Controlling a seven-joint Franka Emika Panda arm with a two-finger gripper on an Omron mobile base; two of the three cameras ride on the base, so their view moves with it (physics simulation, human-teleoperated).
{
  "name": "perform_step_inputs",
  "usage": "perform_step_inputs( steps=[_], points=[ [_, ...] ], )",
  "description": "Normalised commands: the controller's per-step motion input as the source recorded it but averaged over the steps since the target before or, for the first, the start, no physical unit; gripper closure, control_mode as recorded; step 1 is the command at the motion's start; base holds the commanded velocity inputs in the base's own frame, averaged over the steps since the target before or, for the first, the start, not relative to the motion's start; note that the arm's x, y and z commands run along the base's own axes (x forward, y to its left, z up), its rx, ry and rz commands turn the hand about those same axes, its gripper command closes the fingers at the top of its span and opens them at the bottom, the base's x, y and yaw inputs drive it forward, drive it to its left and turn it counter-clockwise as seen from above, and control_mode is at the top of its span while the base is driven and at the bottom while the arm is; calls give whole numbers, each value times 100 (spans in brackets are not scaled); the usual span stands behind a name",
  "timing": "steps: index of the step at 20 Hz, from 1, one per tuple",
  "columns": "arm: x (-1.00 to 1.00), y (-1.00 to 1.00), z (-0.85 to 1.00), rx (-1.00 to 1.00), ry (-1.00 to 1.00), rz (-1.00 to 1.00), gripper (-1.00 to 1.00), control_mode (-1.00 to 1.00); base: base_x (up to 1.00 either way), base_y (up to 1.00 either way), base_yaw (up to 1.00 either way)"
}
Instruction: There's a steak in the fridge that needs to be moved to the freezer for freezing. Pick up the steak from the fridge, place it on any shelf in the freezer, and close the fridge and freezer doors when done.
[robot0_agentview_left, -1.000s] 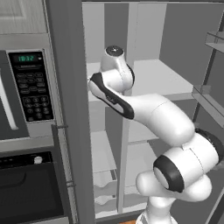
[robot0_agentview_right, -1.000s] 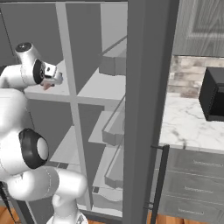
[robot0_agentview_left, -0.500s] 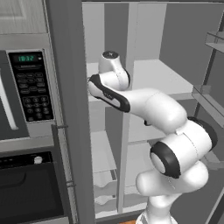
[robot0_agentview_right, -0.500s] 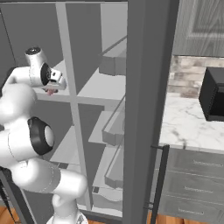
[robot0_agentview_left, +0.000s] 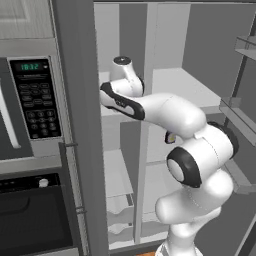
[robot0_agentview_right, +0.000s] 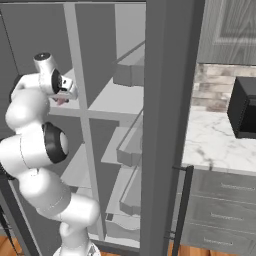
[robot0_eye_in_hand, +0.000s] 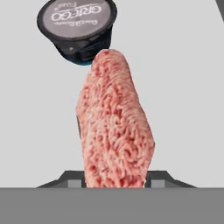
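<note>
The steak (robot0_eye_in_hand: 116, 122), a pinkish-red lump, stands upright between my gripper's (robot0_eye_in_hand: 116, 177) dark fingertips (robot0_eye_in_hand: 70, 178), which are shut on it. From the right base it is a small pink spot (robot0_agentview_right: 61, 101) under my hand, left of the white divider. My hand (robot0_agentview_left: 122, 75) is at the mouth of the narrower freezer (robot0_agentview_left: 115, 35), level with a white shelf. The wider fridge (robot0_agentview_left: 185, 85) lies right of the divider. Both doors stand open: the narrow freezer door (robot0_agentview_left: 75, 125) at left and the wide fridge door (robot0_agentview_right: 170, 125) at right.
A dark round cup (robot0_eye_in_hand: 78, 26) with a printed lid sits on the white shelf just beyond the steak. A microwave (robot0_agentview_left: 30, 100) and black oven (robot0_agentview_left: 35, 215) are left of the freezer door. A marble counter (robot0_agentview_right: 220, 145) with a black appliance (robot0_agentview_right: 245, 107) lies right.
My hand has edged slightly forward with the steak still in its grip. The elbow and forearm have swung round behind it.
</note>
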Motion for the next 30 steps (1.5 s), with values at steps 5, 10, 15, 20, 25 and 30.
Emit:
perform_step_inputs(
  steps=[5,10,15,20,25,30],
  points=[
    [54,13,-23,-2,0,-5,100,-100,0,0,0],
    [21,21,-20,-3,0,-4,-100,-100,0,0,0],
    [-15,2,-1,0,1,0,-100,-100,0,0,0],
    [-20,0,0,0,0,0,-100,-100,0,0,0],
    [-62,-6,4,1,0,-1,-100,-100,0,0,0],
    [-76,-42,15,2,0,0,-100,-100,0,0,0]
  ],
)
